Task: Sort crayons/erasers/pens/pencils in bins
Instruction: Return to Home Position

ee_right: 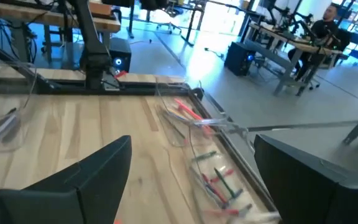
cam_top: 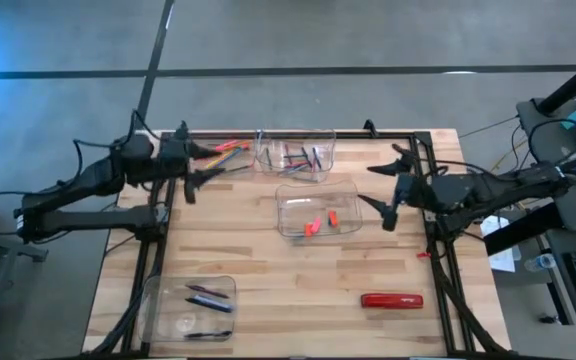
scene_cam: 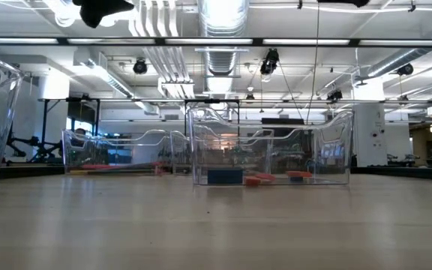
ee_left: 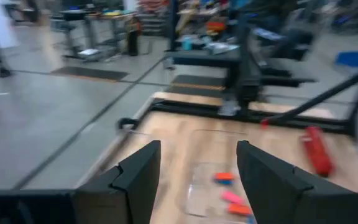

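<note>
Left pincer [cam_top: 204, 166] and right pincer [cam_top: 383, 187] apart, empty. Risk: left one comes down, clips the thin red-orange pencils [cam_top: 226, 148] far below it.

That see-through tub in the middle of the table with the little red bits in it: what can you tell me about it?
The bin is a shallow rectangular tub with rounded corners, and it looks like thin clear plastic. It stands upright and open-topped near the middle of the wooden table, close in front of another clear tub at the far edge. From table height its rim looks wavy. A few small red-orange erasers lie on its floor. Only the table and the erasers touch it.
</note>
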